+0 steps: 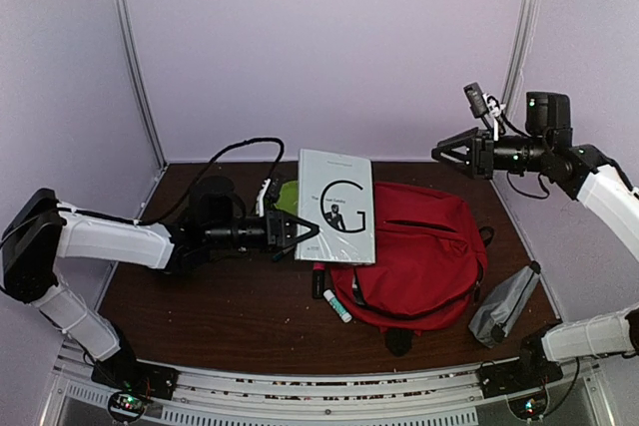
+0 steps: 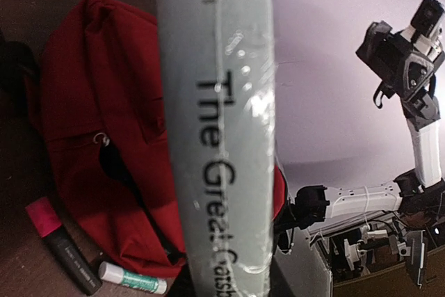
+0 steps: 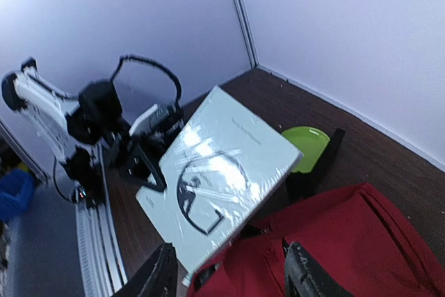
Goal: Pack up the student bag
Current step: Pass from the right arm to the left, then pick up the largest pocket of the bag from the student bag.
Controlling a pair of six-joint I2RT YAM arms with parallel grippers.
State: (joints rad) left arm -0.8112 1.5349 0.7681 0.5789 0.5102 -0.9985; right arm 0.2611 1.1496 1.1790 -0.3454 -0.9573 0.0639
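Bag (image 1: 429,256) looks unpacked yet; left gripper (image 1: 300,231) clamps the book (image 1: 337,205) over its edge; right gripper (image 1: 441,154) hangs open, empty; marker (image 1: 319,281), glue stick (image 1: 337,306) and pouch (image 1: 504,304) lie outside.

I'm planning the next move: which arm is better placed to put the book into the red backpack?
Probably left: the left gripper is shut on the book, right by the red backpack; the right gripper is open, raised away from both.

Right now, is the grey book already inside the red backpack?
No: the book shows whole, clamped at its edge by the left tool, outside the student bag.
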